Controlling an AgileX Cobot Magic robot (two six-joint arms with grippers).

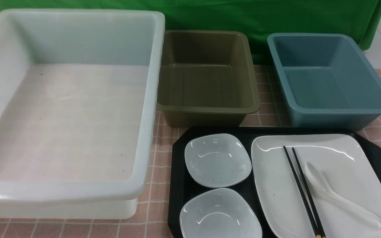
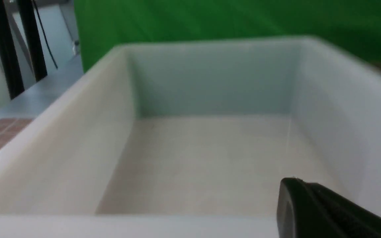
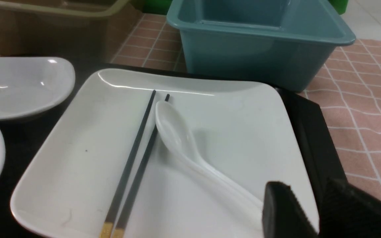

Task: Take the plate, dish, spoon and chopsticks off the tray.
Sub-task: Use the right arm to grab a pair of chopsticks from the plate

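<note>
Tableware is seen gathered on a big black rectangular plastic tray (image 1: 178, 172) with cut corners and a raised rim, set at the near right of the table. The tray's right part is filled by a large glossy white rounded-square plate (image 1: 336, 155). On this plate a pair of thin long black chopsticks (image 1: 301, 188) with light-coloured ends is laid side by side. A glossy white ceramic-style soup spoon (image 1: 329, 193) is laid close against their right, its bowl towards the far side.

The tray's left part is taken up by two small pale rounded-square dishes, a far dish (image 1: 217, 160) and a near dish (image 1: 220, 213), just beside each other and the plate.

Beyond the tray an olive plastic bin (image 1: 207, 110) and a blue plastic bin (image 1: 336, 112) are stood apart. A large deep white plastic bin (image 1: 154, 99) is placed to the left. Everything is set on a pink checked tablecloth (image 1: 157, 211) before a green cloth backdrop (image 1: 210, 16).

The right gripper (image 3: 306, 190) is held well above the table, short of the plate's near right corner, by the spoon's handle end. Its jaws are parted by a moderate gap and nothing is gripped. The left gripper (image 2: 293, 190) is held at the white bin's near rim, closed on nothing.
</note>
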